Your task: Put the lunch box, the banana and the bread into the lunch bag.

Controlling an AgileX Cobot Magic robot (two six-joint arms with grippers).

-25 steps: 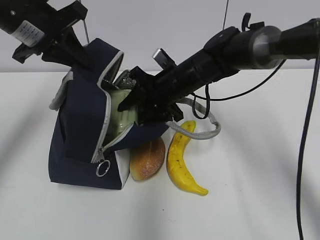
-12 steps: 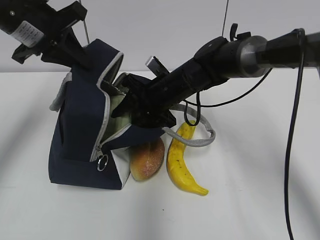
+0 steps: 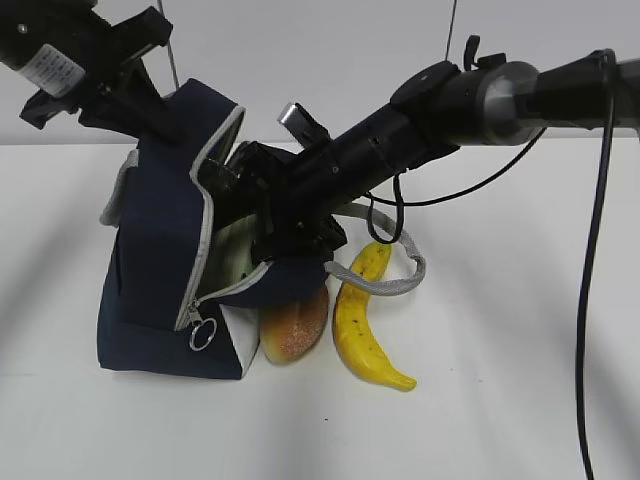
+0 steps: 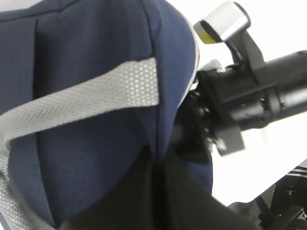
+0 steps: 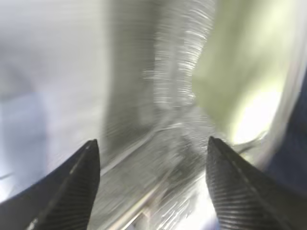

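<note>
Exterior view: the large navy-blue fabric lunch bag (image 3: 160, 270) stands on the white table (image 3: 480, 400) at left, its grey-edged mouth gaping. The left gripper (image 3: 150, 105) is clamped on the bag's top edge. The right gripper (image 5: 151, 187) is deep inside the bag, jaws spread wide with nothing between them; a pale sage-green lunch box lid (image 5: 240, 91) lies just beyond. The reddish-brown oval bread roll (image 3: 293, 326) and the speckled yellow banana (image 3: 362, 320) lie just right of the bag.

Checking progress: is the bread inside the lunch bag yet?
No, the bread lies on the table beside the lunch bag, next to the banana.
</note>
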